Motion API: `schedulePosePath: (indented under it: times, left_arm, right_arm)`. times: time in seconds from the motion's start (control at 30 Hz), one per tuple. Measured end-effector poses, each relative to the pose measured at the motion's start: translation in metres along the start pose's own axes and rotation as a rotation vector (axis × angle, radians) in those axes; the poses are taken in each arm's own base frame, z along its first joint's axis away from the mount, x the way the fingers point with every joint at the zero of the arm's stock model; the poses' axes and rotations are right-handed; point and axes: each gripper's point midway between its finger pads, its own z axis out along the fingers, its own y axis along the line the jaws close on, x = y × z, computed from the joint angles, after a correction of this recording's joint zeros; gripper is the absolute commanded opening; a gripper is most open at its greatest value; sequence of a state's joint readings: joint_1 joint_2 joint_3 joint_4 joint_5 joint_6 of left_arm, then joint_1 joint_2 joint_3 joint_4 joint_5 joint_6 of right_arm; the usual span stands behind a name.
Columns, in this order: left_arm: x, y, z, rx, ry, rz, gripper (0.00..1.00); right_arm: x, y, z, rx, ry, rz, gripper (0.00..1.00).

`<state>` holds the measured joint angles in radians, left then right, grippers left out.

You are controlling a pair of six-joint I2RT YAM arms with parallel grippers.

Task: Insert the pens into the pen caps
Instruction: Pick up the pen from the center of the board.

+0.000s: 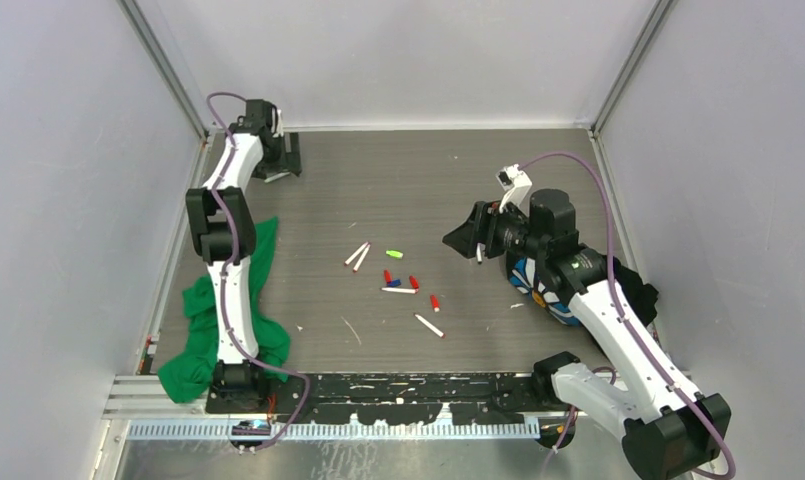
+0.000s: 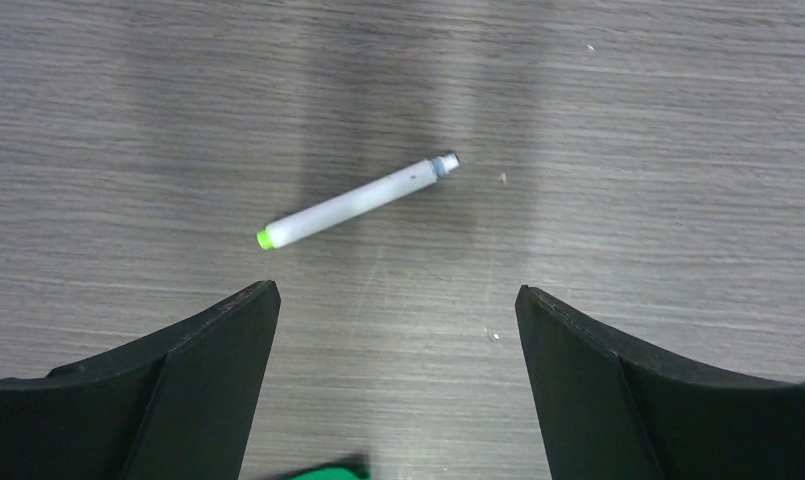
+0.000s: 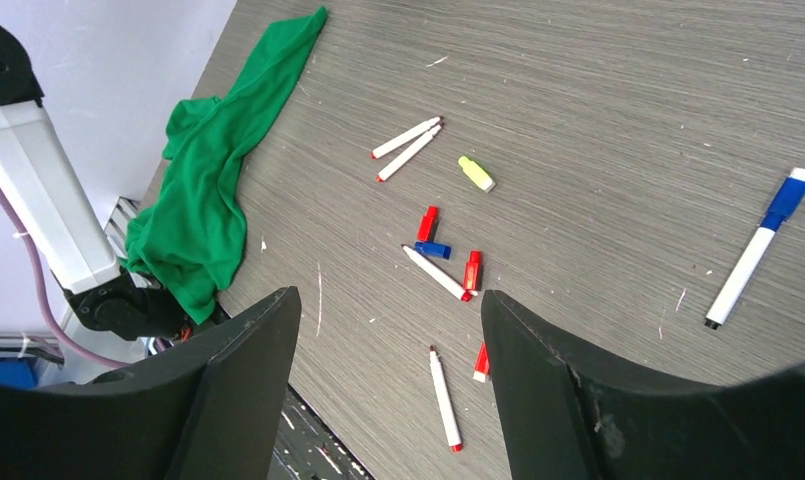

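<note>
A: Left fingers (image 2: 208, 380)?
B: Wide apart, nothing between them. The left gripper (image 2: 396, 293) hangs over the table (image 2: 658, 110). A lime-ended pen (image 2: 358, 200) lies uncapped just ahead of the tips, slanted, touching neither.

A: Right fingers (image 3: 558, 380)?
B: Also apart, empty. The right gripper (image 3: 388, 298) is off the table, tilted down toward the scatter in the middle.

A: What's in that scatter?
B: Nearest the tips, a white pen (image 3: 436, 273) with a blue cap (image 3: 433, 249) just beside one end and a red cap at the other. Three red caps (image 3: 428, 222) in all, each lying loose. Another pen (image 3: 444, 398) sits closer in, alone. Farther out, a lime cap (image 3: 475, 173), then two white pens (image 3: 408, 145) side by side, almost touching.

A: Any pen capped?
B: One, the blue-capped pen (image 3: 758, 250), well off to the side.

A: Anything else?
B: A green cloth (image 3: 218, 180) bunched along the table's left edge, under the left arm (image 3: 38, 190).
</note>
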<state>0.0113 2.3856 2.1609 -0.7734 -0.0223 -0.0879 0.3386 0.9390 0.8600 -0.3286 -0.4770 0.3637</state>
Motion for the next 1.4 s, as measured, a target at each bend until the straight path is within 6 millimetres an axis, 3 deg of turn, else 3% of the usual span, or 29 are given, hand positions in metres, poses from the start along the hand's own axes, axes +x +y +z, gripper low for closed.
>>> schedulePosePath:
  times: [0.4,0.63,0.9,1.13,1.4]
  left_arm:
    - [-0.020,0.016,0.007,-0.003,-0.032,-0.003,0.91]
    - [-0.004,0.015,0.029,0.011,0.016,-0.003,0.90]
    - [0.006,0.014,0.037,0.017,0.035,-0.003,0.88]
    - [0.012,0.015,0.034,0.014,0.029,-0.004,0.65]
    - [0.017,0.016,0.031,0.003,0.039,0.001,0.49]
  right_arm:
    - [0.007,-0.001,-0.003,0.008,0.019,0.008,0.73]
    - [0.016,-0.005,-0.003,0.019,0.043,0.022,0.73]
    - [0.015,-0.004,-0.005,0.018,0.038,0.019,0.73]
    - [0.015,-0.003,-0.007,0.018,0.034,0.017,0.73]
    - [0.015,-0.001,-0.011,0.014,0.023,0.011,0.73]
